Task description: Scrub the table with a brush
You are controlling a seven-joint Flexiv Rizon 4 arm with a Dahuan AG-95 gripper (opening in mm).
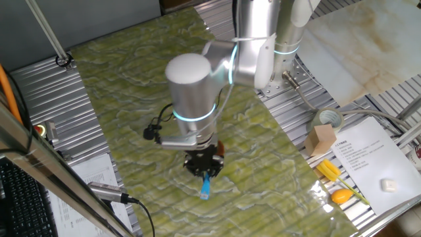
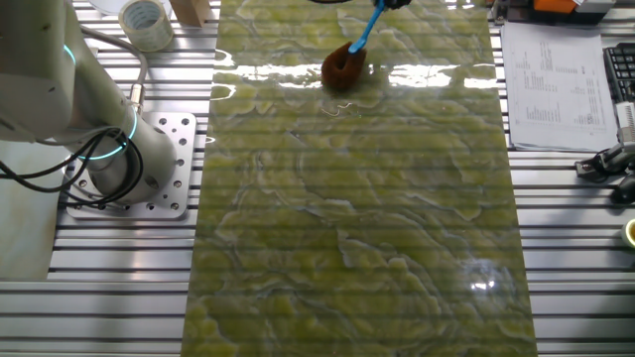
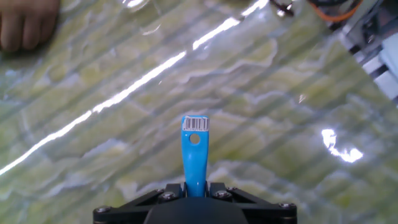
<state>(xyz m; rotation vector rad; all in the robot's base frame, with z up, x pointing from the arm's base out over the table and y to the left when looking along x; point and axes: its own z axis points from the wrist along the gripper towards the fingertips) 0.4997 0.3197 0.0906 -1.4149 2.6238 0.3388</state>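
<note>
- the gripper (image 1: 203, 164) hangs low over the table (image 1: 131, 79), its black fingers clenched on the brush (image 1: 206, 184) partway along the handle.
- in one fixed view the light-blue handle sticks out below the gripper, tilted, and a bit of reddish-brown shows at the gripper's right side.
- in the other fixed view the brush (image 2: 349, 58) stands slanted near the far end of the table (image 2: 357, 228); its round reddish-brown bristle tuft appears to touch the glossy yellow-green surface, and the handle rises up and to the right out of the frame top.
- the hand view looks along the handle of the brush (image 3: 194, 152): it comes out between the two fingers (image 3: 163, 196), which sit close on either side of it, and its free end carries a white barcode sticker and a small hole.
- the bristles cannot be seen in the hand view.
- a person's hand (image 3: 26, 22) rests on the table (image 3: 280, 124) at the top left corner of the hand view.
- off the table's right edge in one fixed view lie a roll of tape (image 1: 327, 120), a small wooden block (image 1: 320, 140) just beside it, a printed sheet (image 1: 368, 161), and a yellow tool (image 1: 337, 181).
- the arm's silver joint (image 1: 191, 85) with a cyan ring stands over the table's middle.
</note>
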